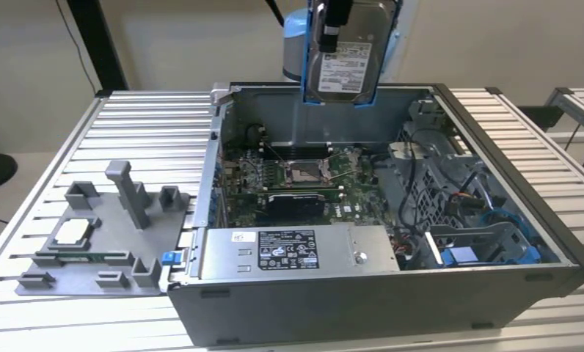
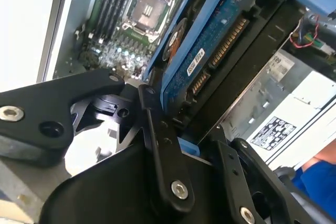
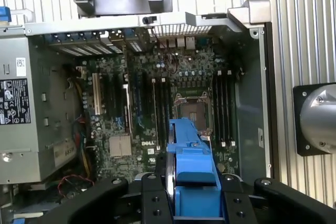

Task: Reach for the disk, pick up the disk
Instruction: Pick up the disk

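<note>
Claw (image 2: 181, 129) is clamped on the disk (image 2: 210, 51): in the second wrist view the black finger links close in from both sides on the blue frame's near edge, w/ the connector side & circuit board of the disk running straight out from the palm. So the disk isn't off to any side of the claw – it sits betw the fingers, long axis in line w/ the claw's reach, hanging downward. First wrist view says the same: blue frame (image 3: 189, 177) edge-on betw the two black finger blocks, slim side to the camera.

Beyond the disk, in the first wrist view, the motherboard (image 3: 173, 93) w/ its CPU socket (image 3: 190, 109) lies well below, not touching.

In the exterior view the disk (image 1: 343, 59) is up at 12 o'clock of the open PC case (image 1: 390, 293), upright, label facing the camera, lower edge about level w/ the case's far rim & clear of it. Power supply box (image 1: 292, 253) w/ sticker sits at 6 o'clock in the case, blue drive bay (image 1: 488, 249) at roughly 4 o'clock, both well apart from the disk. Grey fixture plate (image 1: 96, 242) on the desk (image 1: 145, 125) lies at 9 o'clock of the case.

Judgement: pick looks done, disk lifted free
</note>
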